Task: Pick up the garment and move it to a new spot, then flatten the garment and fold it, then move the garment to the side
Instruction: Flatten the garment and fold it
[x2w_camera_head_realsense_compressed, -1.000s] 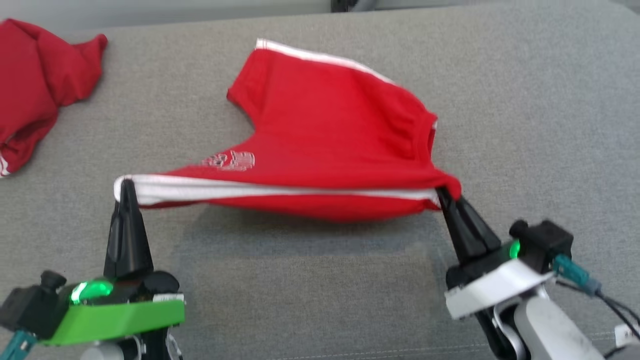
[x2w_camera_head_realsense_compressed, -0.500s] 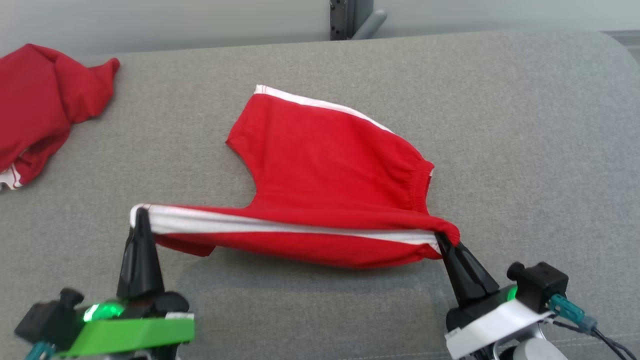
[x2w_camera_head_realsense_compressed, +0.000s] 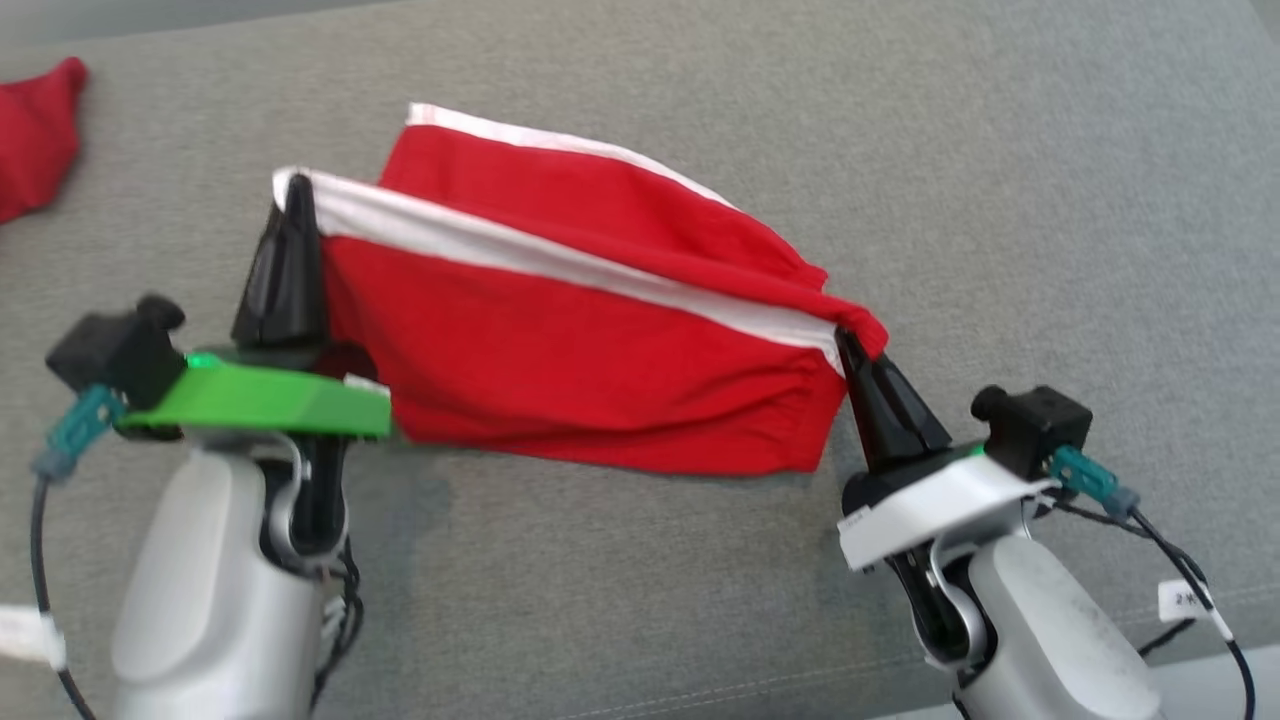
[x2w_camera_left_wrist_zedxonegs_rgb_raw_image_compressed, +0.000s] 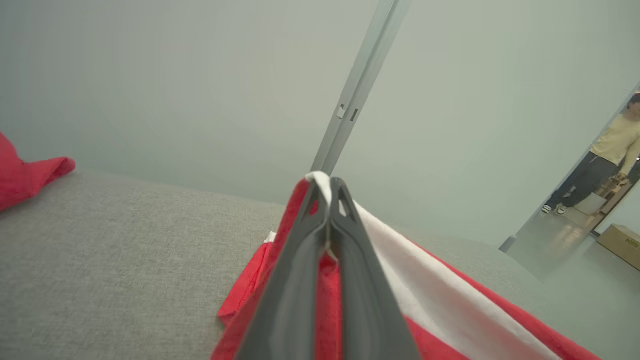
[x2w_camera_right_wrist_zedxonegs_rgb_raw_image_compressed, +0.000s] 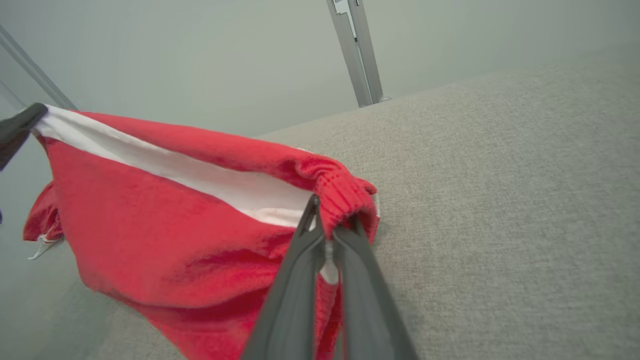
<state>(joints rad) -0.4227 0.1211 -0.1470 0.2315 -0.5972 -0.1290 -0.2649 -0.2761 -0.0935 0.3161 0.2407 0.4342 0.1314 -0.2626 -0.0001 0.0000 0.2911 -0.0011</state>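
A pair of red shorts (x2w_camera_head_realsense_compressed: 590, 340) with a white side stripe hangs stretched between my two grippers above the grey cushion (x2w_camera_head_realsense_compressed: 1000, 180). My left gripper (x2w_camera_head_realsense_compressed: 297, 192) is shut on the leg-hem corner at the stripe's left end. My right gripper (x2w_camera_head_realsense_compressed: 850, 340) is shut on the elastic waistband corner. The near half of the shorts hangs down toward me while the far half still trails on the cushion. In the left wrist view the closed fingers (x2w_camera_left_wrist_zedxonegs_rgb_raw_image_compressed: 300, 270) pinch white and red cloth (x2w_camera_left_wrist_zedxonegs_rgb_raw_image_compressed: 450, 310). The right wrist view has the waistband (x2w_camera_right_wrist_zedxonegs_rgb_raw_image_compressed: 345, 192) bunched over my fingertips.
A second red garment (x2w_camera_head_realsense_compressed: 35, 135) lies at the cushion's far left edge. A grey wall with a metal post (x2w_camera_right_wrist_zedxonegs_rgb_raw_image_compressed: 357, 50) stands behind the cushion. A person (x2w_camera_left_wrist_zedxonegs_rgb_raw_image_compressed: 607, 155) stands far off by a doorway in the left wrist view, near a cardboard box (x2w_camera_left_wrist_zedxonegs_rgb_raw_image_compressed: 620, 245).
My left gripper has carried its end of the held edge away from me, so the near half of the shorts now hangs over the far half. The head camera has also shifted.
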